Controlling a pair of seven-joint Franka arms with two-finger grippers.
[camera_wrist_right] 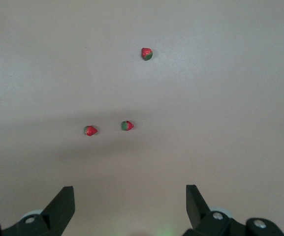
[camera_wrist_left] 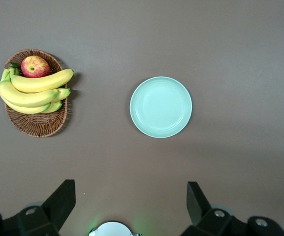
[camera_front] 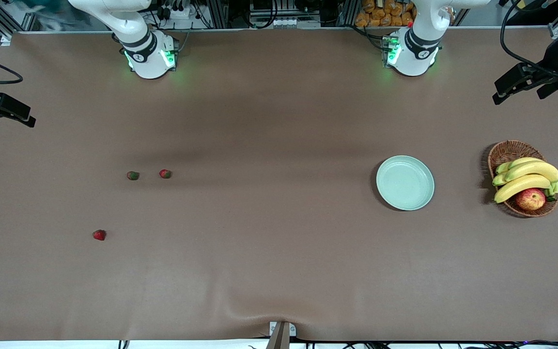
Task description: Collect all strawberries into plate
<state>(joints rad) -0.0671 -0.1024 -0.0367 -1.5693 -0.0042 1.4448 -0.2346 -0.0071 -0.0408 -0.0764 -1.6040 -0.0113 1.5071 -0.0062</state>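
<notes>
Three strawberries lie on the brown table toward the right arm's end. A red one (camera_front: pixel 165 173) and a greener one (camera_front: pixel 132 175) lie side by side. The third (camera_front: pixel 99 235) lies nearer the front camera. The right wrist view shows all three: red (camera_wrist_right: pixel 90 130), greener (camera_wrist_right: pixel 127 126), third (camera_wrist_right: pixel 146 53). The empty mint-green plate (camera_front: pixel 405 182) sits toward the left arm's end and shows in the left wrist view (camera_wrist_left: pixel 161 106). My right gripper (camera_front: pixel 10 120) (camera_wrist_right: pixel 130 189) is open and empty, high over the table. My left gripper (camera_front: pixel 521 94) (camera_wrist_left: pixel 132 186) is open and empty, high over the table near the plate.
A brown wicker basket (camera_front: pixel 506 150) (camera_wrist_left: pixel 36 125) with bananas (camera_front: pixel 526 177) and a red-yellow apple (camera_front: pixel 531 198) stands beside the plate at the left arm's end of the table. The arm bases (camera_front: pixel 150 55) (camera_front: pixel 412 51) stand along the table's edge farthest from the front camera.
</notes>
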